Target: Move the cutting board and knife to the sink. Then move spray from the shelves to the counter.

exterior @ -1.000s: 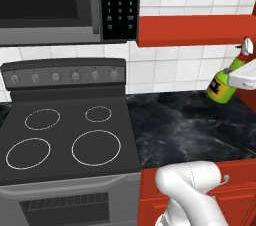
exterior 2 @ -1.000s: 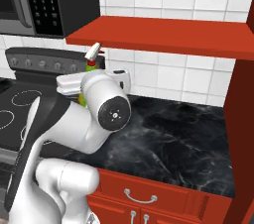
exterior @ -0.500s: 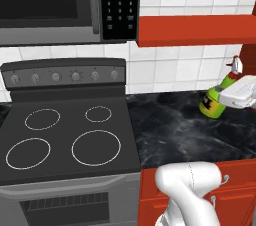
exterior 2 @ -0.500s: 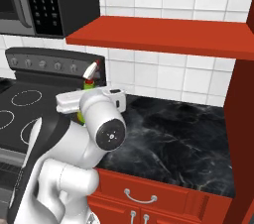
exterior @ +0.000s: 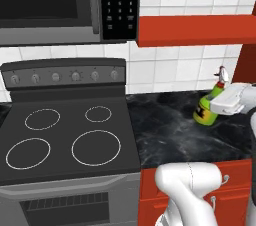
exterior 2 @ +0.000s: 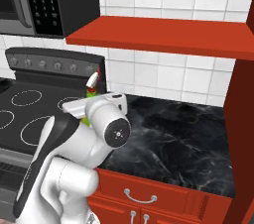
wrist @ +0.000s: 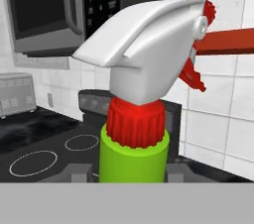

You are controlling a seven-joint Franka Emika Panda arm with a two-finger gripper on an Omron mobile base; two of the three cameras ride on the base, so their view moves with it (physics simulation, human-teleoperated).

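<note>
In the left base view, the white hand covers the right side of the green spray bottle with the white-and-red trigger head [exterior: 207, 108], and its small dark label is too small to read. In the right base view, centre left, the white arm hides its middle. In the hand view, the grey band cuts off its lower body.

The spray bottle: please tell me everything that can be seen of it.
The green plastic spray bottle has a red collar, a white trigger head with a red lever, and a dark-and-yellow label. It leans slightly, held in the white gripper low over the black marble-patterned counter, below the red shelf. Whether its base touches the counter is unclear.
</note>
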